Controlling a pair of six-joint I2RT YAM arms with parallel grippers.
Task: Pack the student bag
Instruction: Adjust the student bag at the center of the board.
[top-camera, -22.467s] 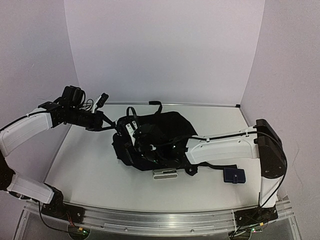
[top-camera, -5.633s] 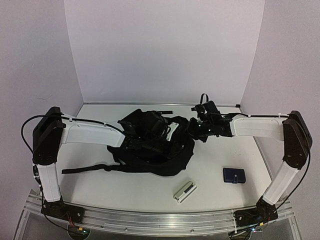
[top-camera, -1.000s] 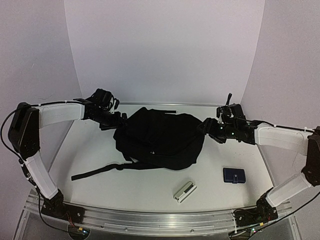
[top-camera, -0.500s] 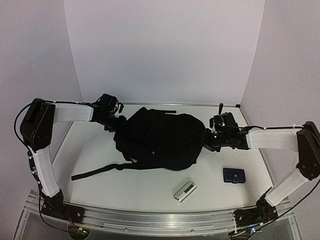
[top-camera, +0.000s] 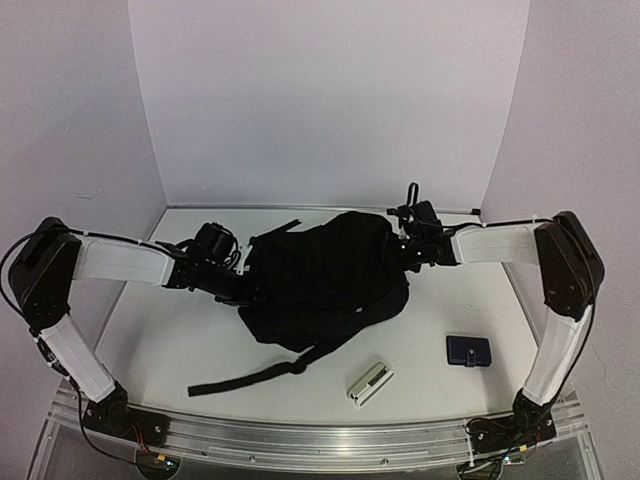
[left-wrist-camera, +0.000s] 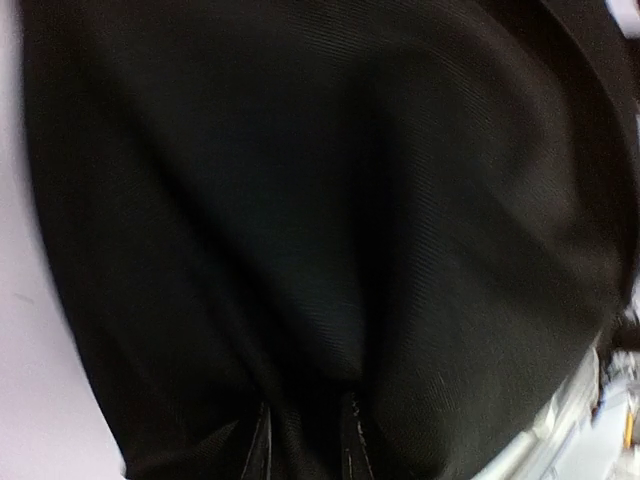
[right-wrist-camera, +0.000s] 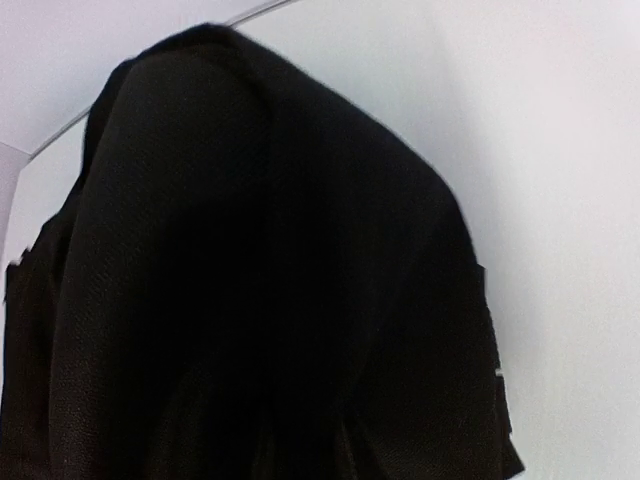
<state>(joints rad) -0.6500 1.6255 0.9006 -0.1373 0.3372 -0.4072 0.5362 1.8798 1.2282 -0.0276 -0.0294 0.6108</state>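
Observation:
The student bag, a big soft black backpack, lies across the middle of the table, with one long strap trailing toward the near left. My left gripper sits at the bag's left edge. In the left wrist view its fingers are part open at the black fabric. My right gripper is at the bag's far right corner, slightly open at the cloth. The right wrist view shows black fabric bunched over the jaws.
A small dark-blue pouch lies near the right arm. A slim silver-white case lies in front of the bag. White walls close the back and both sides.
Both grippers have opened a little at the bag. The right one pulled its corner back, and the left one drew its side forward. The bag turned and the strap swung nearer.

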